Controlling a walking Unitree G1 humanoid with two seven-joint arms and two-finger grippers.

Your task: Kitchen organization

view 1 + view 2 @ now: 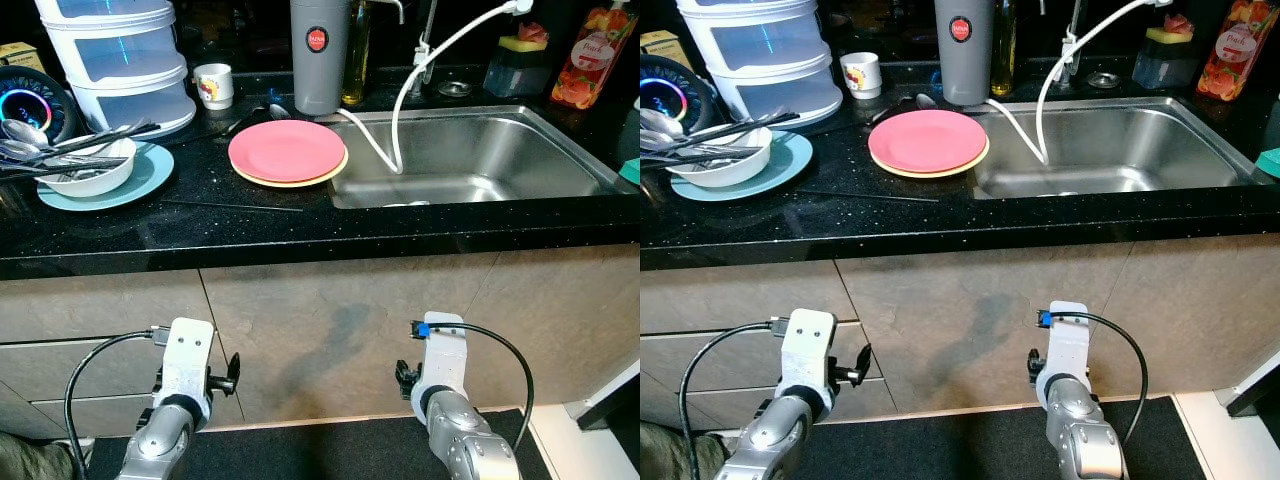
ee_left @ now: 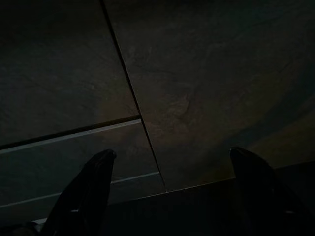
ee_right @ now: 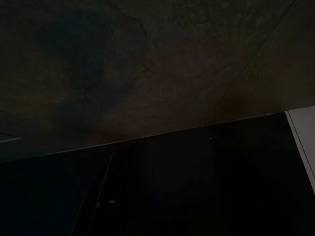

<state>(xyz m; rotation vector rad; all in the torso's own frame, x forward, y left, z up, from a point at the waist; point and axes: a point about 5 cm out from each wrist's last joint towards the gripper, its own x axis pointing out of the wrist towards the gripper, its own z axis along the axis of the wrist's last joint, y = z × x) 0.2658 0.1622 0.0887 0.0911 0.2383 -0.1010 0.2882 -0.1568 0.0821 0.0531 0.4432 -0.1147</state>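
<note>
Standing square to the counter, sink point(image 1: 560, 150) as my landmark. Just left of its rim: pink plate point(image 1: 287, 149) stacked on a yellow plate point(image 1: 300, 181). Further left of the sink: white bowl point(image 1: 92, 175) full of utensils point(image 1: 60, 150) on a blue plate point(image 1: 140, 185). Behind the pink plate, a small mug point(image 1: 214, 85) and grey canister point(image 1: 319, 55); stacked clear containers point(image 1: 120, 60) at far left.

Both arms hang low in front of the cabinet doors, well below the sink. Left gripper point(image 2: 172, 196): fingers spread apart, holding nothing. Right gripper: wrist view too dark, I cannot tell.

My read: nothing started. For a clean first grab, raise one arm above the counter edge before reaching, then approach the plates by the rim nearest me.
</note>
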